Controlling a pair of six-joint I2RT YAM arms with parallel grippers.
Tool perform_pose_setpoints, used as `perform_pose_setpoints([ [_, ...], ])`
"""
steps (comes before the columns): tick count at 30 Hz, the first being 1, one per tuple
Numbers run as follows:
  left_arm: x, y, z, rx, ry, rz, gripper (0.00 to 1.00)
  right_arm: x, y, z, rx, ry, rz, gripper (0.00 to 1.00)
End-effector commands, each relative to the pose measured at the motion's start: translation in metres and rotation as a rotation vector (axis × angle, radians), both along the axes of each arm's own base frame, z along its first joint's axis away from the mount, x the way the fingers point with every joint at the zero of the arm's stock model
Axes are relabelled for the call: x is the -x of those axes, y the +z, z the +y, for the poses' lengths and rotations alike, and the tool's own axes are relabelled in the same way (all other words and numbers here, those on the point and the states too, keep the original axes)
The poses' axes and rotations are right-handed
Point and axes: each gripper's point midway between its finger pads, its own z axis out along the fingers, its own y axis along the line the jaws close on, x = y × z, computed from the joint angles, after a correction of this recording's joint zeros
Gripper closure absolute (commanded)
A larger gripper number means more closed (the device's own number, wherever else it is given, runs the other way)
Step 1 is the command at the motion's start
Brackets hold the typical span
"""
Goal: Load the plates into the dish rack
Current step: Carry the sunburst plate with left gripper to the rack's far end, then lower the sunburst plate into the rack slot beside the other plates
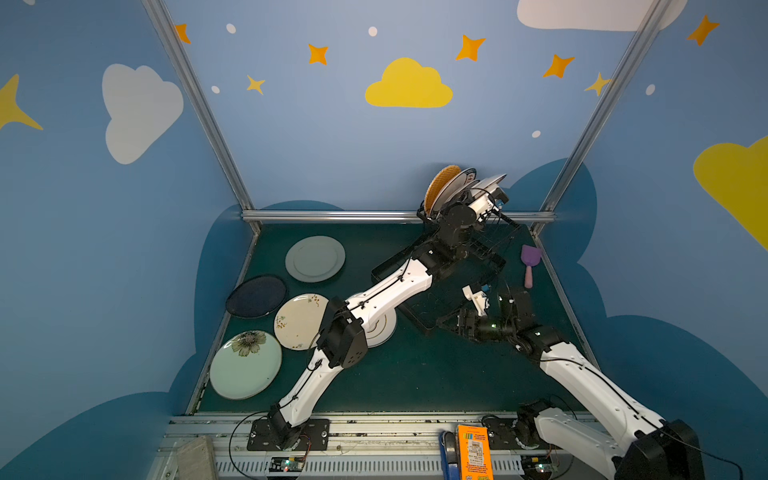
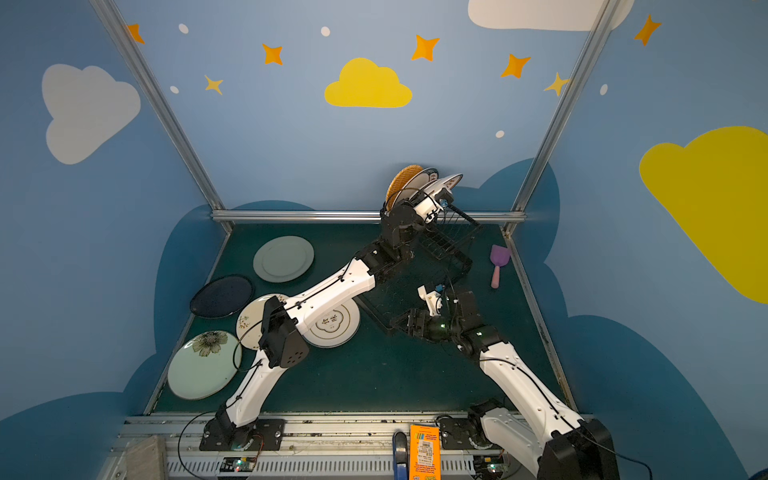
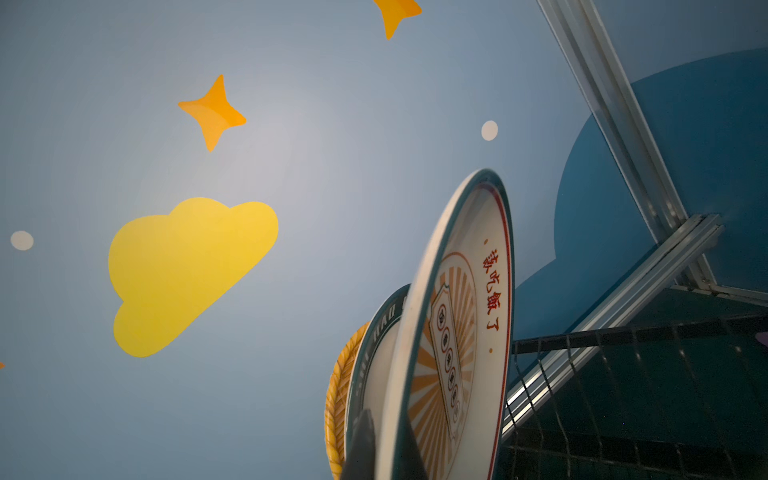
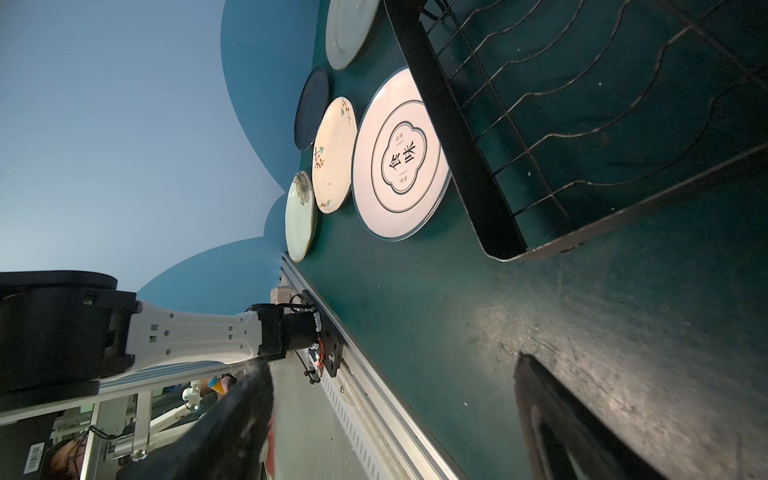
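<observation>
The left gripper is pinched tight on the rim of the sunburst plate, on edge at the rack beside two other plates; the right gripper has fingers wide apart, empty, near the rack's front corner; five plates lie flat left of the rack; they look hard, slick and breakable, so grab rims firmly.

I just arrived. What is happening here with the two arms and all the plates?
The left pincer is shut on the rim of a white plate with an orange sunburst. It holds the plate upright at the dish rack, beside an orange plate and a teal-rimmed plate that stand in it. The right pincer is open and empty, low over the table near the rack's front edge. Five more plates lie flat on the table.
</observation>
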Motion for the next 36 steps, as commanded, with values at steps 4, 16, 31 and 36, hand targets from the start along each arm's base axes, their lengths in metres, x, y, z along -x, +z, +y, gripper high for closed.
perform_pose_setpoints([
  [4,-0.006,0.031,0.023,0.088,0.049,-0.063,0.96,0.003,0.003,0.002,-0.008,0.025,-0.008,0.11],
  [16,-0.014,0.012,0.018,0.103,0.031,-0.005,0.96,0.003,0.0,0.001,-0.004,0.023,0.0,0.11],
  [31,-0.025,-0.001,0.021,0.119,0.07,0.017,0.96,0.004,-0.002,-0.003,-0.002,0.024,0.008,0.11],
  [36,-0.029,-0.006,0.022,0.119,0.074,0.028,0.96,0.005,-0.003,-0.003,-0.003,0.027,0.013,0.11],
])
